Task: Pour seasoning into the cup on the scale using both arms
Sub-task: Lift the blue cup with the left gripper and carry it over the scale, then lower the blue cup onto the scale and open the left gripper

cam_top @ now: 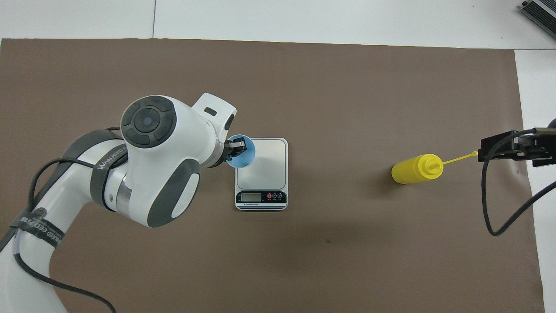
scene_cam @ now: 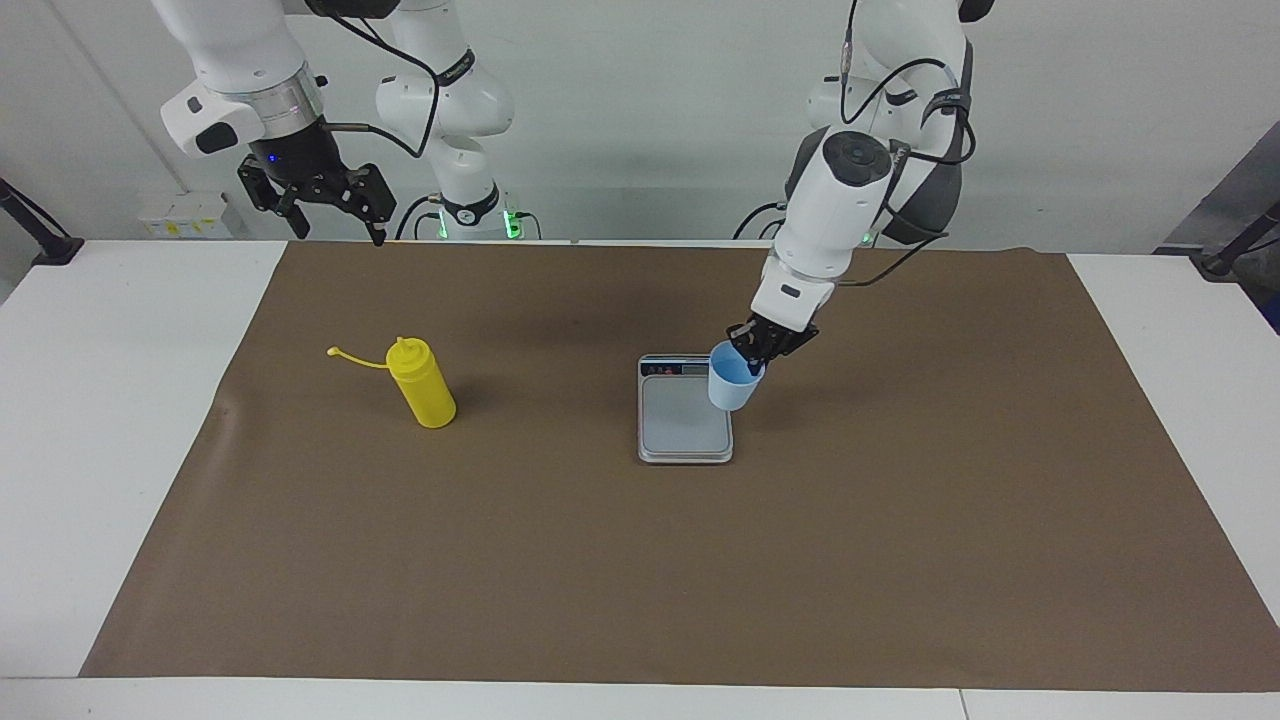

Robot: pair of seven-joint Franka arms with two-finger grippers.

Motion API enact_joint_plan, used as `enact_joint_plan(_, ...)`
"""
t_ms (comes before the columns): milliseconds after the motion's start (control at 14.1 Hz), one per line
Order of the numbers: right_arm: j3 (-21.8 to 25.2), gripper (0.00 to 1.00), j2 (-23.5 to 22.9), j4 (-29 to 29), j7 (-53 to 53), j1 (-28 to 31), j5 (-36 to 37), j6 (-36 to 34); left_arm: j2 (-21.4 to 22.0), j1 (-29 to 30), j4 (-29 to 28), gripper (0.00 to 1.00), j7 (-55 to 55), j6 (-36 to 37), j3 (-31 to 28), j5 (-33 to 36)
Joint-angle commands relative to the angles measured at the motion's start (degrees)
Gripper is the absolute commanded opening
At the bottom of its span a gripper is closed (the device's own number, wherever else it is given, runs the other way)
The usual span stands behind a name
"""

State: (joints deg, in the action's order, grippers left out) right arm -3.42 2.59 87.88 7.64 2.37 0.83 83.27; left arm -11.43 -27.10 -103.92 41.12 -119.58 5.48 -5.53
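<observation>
The pale blue cup [scene_cam: 735, 380] hangs in the air over the edge of the scale [scene_cam: 685, 415] that faces the left arm's end of the table, its mouth tilted a little. The left gripper [scene_cam: 757, 352] is clamped on the cup's rim, one finger inside it. The yellow bottle [scene_cam: 421, 382] stands on the brown mat [scene_cam: 640, 560] toward the right arm's end, cap strap hanging loose. The right gripper [scene_cam: 330, 205] waits spread wide, holding nothing, high over the mat's right end.
</observation>
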Motion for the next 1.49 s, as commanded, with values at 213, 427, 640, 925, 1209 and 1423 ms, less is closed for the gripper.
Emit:
enact_joint_plan(213,-0.3,1.00,1.9,2.2,1.0,0.4,-1.0,0.1,-3.3,-2.8,1.5,0.00,4.2,-3.1,-0.9,2.9)
enact_joint_plan(427,-0.3,1.00,2.1,2.6,1.1,0.4,-1.0,0.0,-3.3,-3.8,0.3,0.00,4.6,-3.3,-0.9,3.0)
enact_joint_plan(640,-0.3,1.00,2.1,2.7,0.9,0.8,-1.0,-0.2,-3.1,-3.9,-0.9,0.00,4.6,-3.5,-0.9,3.1)
enact_joint_plan(925,-0.3,1.00,2.4,3.4,0.4,0.8,-1.0,0.6,-2.5,-4.7,-2.5,0.00,5.6,-3.7,-0.8,3.0)
enact_joint_plan(1209,-0.3,1.00,2.4,3.4,0.4,0.8,-1.0,0.6,-2.5,-4.9,-2.6,0.00,5.8,-4.0,-0.8,3.0)
enact_joint_plan(1423,-0.3,1.00,2.4,3.3,0.4,0.7,-1.0,0.6,-2.5,-5.0,-3.6,0.00,5.9,-6.5,-0.8,3.0)
